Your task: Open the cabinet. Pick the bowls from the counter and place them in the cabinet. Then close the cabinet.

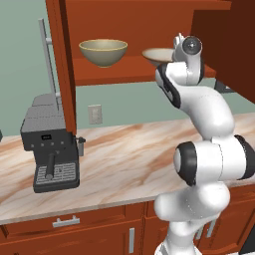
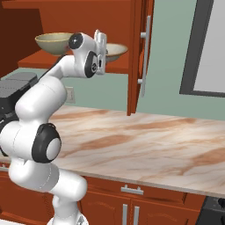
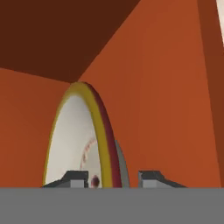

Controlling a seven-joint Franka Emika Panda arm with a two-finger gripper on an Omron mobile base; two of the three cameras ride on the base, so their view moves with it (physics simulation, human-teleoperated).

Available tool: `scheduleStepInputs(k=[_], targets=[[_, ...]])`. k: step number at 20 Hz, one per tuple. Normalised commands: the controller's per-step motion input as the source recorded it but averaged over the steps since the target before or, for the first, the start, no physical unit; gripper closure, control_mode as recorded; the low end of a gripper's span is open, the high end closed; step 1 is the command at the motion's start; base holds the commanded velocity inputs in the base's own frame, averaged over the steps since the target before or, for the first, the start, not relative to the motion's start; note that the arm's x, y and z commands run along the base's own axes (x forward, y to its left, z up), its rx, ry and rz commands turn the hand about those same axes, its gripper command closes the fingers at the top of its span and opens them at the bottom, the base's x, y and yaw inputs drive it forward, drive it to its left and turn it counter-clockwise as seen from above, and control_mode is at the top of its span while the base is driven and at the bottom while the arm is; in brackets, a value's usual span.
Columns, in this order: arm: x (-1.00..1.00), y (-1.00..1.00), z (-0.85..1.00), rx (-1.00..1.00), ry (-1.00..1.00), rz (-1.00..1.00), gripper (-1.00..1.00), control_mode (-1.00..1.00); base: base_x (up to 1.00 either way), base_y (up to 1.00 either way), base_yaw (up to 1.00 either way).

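The wide, shallow tan bowl with the cream speckled inside (image 3: 83, 140) sits on the shelf of the open red-brown wooden wall cabinet (image 1: 129, 69), its rim between the tips of the gripper (image 3: 111, 179), whose jaws stand slightly apart around that rim with a gap on one side. Further along the same shelf rests the deep rounded tan bowl (image 1: 103, 52). Below runs the beige-pink marble-patterned counter (image 2: 145, 145), with a grey espresso machine (image 1: 50, 144) standing at its left end.
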Motion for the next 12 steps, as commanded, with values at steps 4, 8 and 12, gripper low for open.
scheduleStepInputs(k=[4,8,12], targets=[[0.14,0.0,0.0,-0.01,-0.05,0.04,-1.0,-1.0,0.0,0.0,0.0],[0.01,0.0,0.05,-0.01,-0.07,0.04,-1.0,-1.0,0.0,0.0,0.0],[-0.05,0.0,0.0,0.0,0.0,0.04,-1.0,-1.0,0.0,0.0,0.0]])
